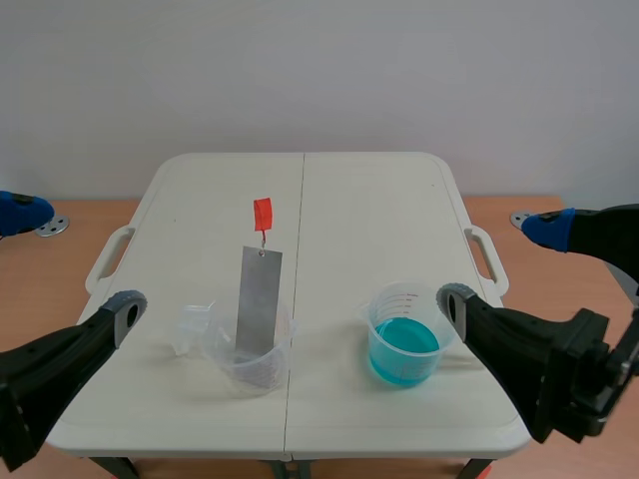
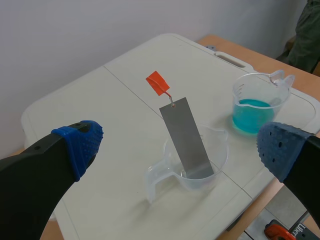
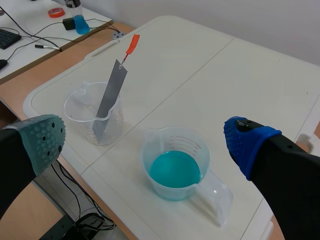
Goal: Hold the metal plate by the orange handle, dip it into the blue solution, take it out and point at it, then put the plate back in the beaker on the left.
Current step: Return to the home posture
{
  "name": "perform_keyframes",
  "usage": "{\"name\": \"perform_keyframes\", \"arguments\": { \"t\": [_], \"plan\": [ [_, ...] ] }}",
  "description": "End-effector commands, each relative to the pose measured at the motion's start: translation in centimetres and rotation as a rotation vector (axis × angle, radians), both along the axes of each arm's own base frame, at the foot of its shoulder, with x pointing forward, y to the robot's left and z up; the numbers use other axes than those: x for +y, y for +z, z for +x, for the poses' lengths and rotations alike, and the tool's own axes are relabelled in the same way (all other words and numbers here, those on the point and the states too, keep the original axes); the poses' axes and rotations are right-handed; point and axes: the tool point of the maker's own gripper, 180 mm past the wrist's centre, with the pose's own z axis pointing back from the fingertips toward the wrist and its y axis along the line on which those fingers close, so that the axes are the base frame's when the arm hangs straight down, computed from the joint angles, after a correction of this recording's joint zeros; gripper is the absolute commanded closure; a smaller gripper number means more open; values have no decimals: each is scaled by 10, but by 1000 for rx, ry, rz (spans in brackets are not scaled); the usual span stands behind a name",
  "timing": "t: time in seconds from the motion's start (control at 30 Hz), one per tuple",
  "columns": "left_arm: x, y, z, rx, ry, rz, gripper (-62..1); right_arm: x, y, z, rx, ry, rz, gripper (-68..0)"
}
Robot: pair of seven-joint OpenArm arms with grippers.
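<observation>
Scene view, from the near edge: two black arms come in low, one from each side, and neither holds anything. The left gripper [image 2: 179, 148] is wide open, its two fingers well apart. The right gripper [image 3: 145, 142] is spread just as wide.

Ahead of them stand two clear beakers near the front of the table [image 1: 369, 210], well apart from each other. The left beaker [image 1: 255, 374] holds the one metal plate [image 1: 259, 299], whose lower end rests inside while the strip leans against the rim and rises above it. The right beaker [image 1: 399, 295] holds the blue solution [image 1: 403, 349], filling the lower part of it. It stands just ahead of the right gripper and touches nothing.

Farther back, at the plate's top end, a short wire carries the single orange handle [image 1: 263, 213], up in the air with no finger near it.
</observation>
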Motion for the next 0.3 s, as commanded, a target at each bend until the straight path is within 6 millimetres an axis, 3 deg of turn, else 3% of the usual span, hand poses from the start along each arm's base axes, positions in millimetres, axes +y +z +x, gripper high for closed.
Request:
{"name": "perform_keyframes", "arguments": {
  "t": [0.0, 0.27],
  "plan": [
    [-2, 5, 1, -17, 1, -23, -623, 2, 13, 4, -42, 10, 11, -663],
    [-2, 5, 1, -17, 1, -23, -623, 2, 12, 4, -42, 11, 8, -663]
  ]
}}
